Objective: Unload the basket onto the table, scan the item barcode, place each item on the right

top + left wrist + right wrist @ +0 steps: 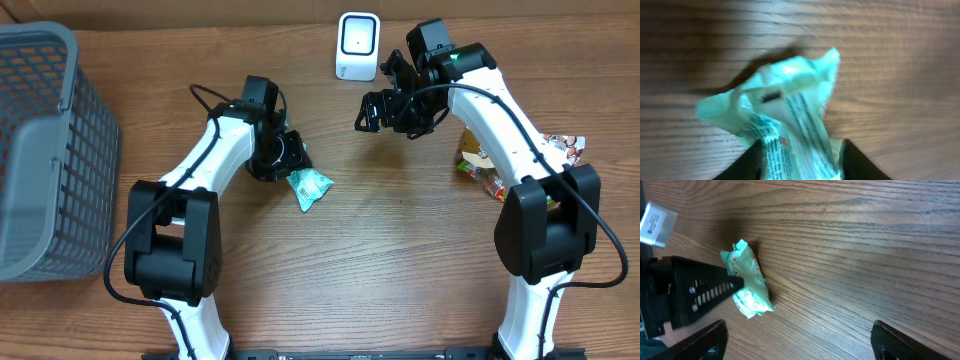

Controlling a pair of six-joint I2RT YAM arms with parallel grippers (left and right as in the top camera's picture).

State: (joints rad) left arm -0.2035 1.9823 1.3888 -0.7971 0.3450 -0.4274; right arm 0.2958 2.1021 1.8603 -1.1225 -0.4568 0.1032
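The left gripper's (800,152) jaws stand part-way apart on either side of the crumpled mint-green plastic packet (790,115), which lies on the wooden tabletop (900,60); whether they press on it cannot be told. The right gripper (797,335) hangs nearby, its jaws wide and empty, probably placed to carry the packet to the small white barcode scanner (358,45) at the far edge.

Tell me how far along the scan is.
Done: nothing visibly; the green packet lies on the table, apart from the scanner. In hand: the left gripper straddles the packet, grip unclear; the right gripper open, empty. Left: present its barcode to the scanner.
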